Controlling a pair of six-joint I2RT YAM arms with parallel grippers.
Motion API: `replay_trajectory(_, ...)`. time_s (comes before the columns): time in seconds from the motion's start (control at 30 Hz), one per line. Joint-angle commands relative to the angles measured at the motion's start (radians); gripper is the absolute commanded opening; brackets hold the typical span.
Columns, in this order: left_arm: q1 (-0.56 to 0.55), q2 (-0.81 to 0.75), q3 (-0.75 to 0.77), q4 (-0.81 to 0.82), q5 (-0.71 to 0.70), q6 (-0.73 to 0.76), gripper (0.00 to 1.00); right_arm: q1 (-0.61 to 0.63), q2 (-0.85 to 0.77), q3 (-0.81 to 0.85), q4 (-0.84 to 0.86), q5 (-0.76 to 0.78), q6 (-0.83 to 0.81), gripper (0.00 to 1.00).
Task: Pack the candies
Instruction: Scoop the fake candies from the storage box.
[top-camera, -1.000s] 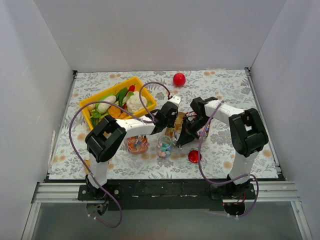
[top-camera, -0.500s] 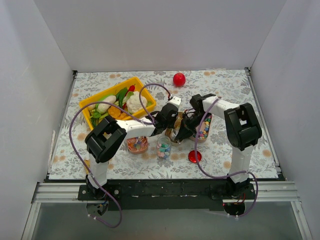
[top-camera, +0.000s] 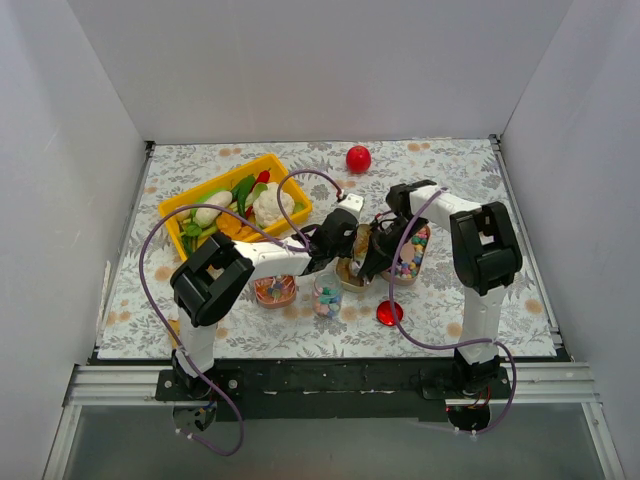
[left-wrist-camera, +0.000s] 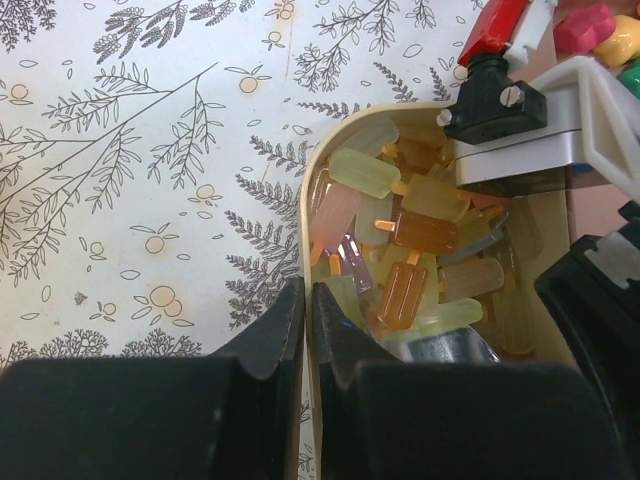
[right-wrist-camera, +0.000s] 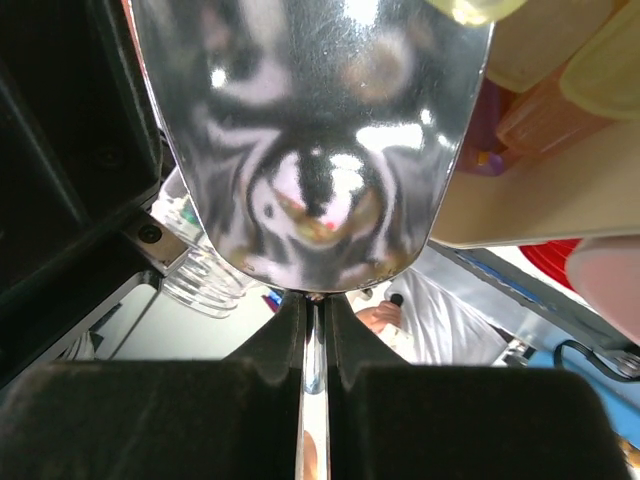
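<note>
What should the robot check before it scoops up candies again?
1. The left end effector pinches the dish rim: ok.
2. The right end effector is shut on the spoon handle: ok.
3. There are candies in the dish: ok, plenty.
4. The spoon bowl is loaded: cannot tell, only its shiny side shows.
5. The clear jar stands upright near the dish: ok.

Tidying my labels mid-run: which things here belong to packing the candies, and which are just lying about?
Job: popsicle gummies, cream dish pinched by left gripper, metal scoop in right gripper, mixed candies, clear jar, red lid.
Lying about: yellow tray, toy vegetables, red ball.
</note>
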Motion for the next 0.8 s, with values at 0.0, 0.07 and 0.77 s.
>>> replay_trajectory(0.0,-0.004,-0.093,-0.020,-0.053,0.016,-0.005,0.00,-0.055,0.054,0.051,-0.012,0.192,0.015,0.01)
replay_trajectory(0.07,-0.002,-0.090,-0.021,-0.056,0.016,-0.007,0.00,-0.055,0.065,0.081,-0.013,0.222,0.009,0.01)
replay_trajectory(0.77,-0.004,-0.056,0.002,-0.078,0.040,-0.012,0.00,-0.017,0.099,0.249,-0.070,0.451,-0.043,0.01)
